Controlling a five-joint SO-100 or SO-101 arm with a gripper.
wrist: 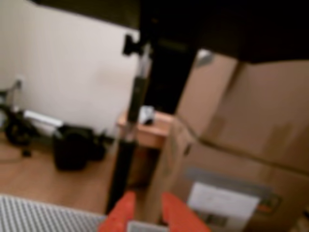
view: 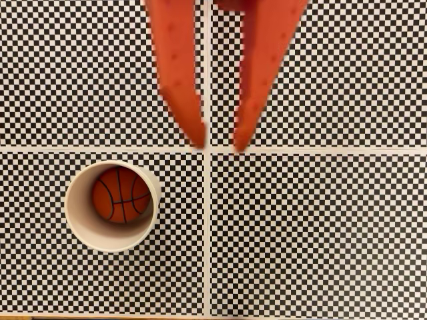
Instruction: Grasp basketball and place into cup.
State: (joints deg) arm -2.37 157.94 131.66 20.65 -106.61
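The small orange basketball with black seam lines lies inside the cream-white paper cup, which stands upright at the lower left of the fixed view. My orange gripper comes down from the top edge of that view, up and to the right of the cup and apart from it. Its two fingers stand spread with nothing between them. In the wrist view the gripper shows at the bottom edge, blurred, pointing out at the room rather than at the table.
The checkered black-and-white mat with pale seam lines covers the table. In the wrist view, cardboard boxes stand to the right, a dark pole in the middle, and a wooden floor with dark items to the left.
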